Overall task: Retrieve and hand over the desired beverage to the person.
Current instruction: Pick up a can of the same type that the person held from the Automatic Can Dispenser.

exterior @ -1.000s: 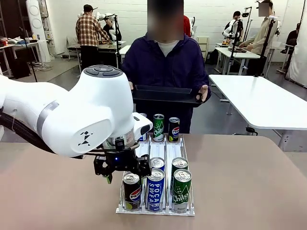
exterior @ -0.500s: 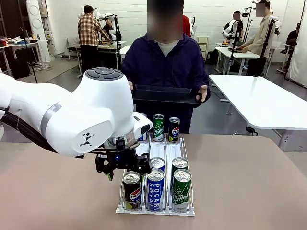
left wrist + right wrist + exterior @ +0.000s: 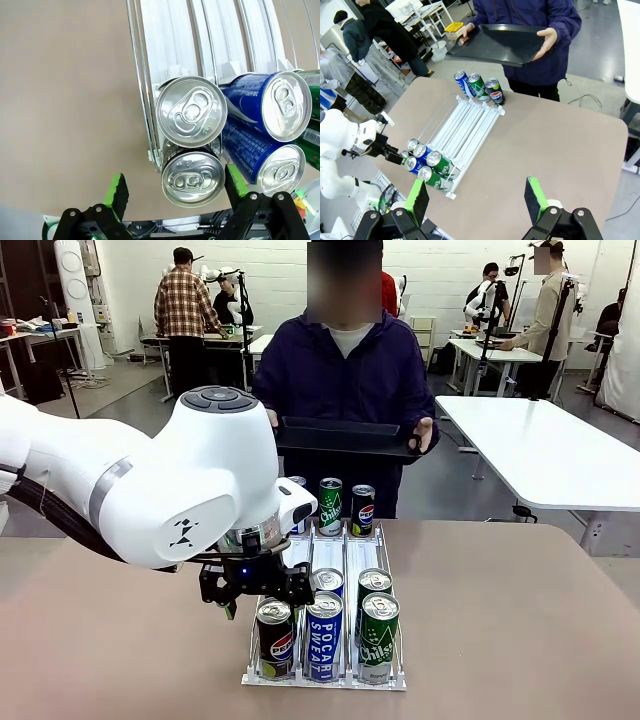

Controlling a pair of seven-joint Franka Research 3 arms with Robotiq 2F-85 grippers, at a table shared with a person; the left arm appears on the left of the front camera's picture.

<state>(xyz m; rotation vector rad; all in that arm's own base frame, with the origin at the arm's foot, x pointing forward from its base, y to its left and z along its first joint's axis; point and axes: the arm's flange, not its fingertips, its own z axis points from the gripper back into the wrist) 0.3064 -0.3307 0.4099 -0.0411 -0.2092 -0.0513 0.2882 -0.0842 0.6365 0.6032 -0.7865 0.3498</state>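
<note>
Approach is in hand: the left tool [image 3: 175, 189], spread wide, is held over the front cola can [image 3: 191, 176] in the rack [image 3: 330, 555] on the desk [image 3: 520, 620]; lowering and pinching are called for next.

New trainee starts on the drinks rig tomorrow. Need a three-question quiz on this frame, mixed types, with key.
1. True or false: the left end effector is shut on a can.
2. What is the person holding? A) a black tray B) a can C) nothing
3. How many cans stand at the far end of the rack?

Key:
1. False. It is open, its pads hovering just above the front Pepsi can without gripping it.
2. A. The black tray is held in both hands.
3. Three.
</note>
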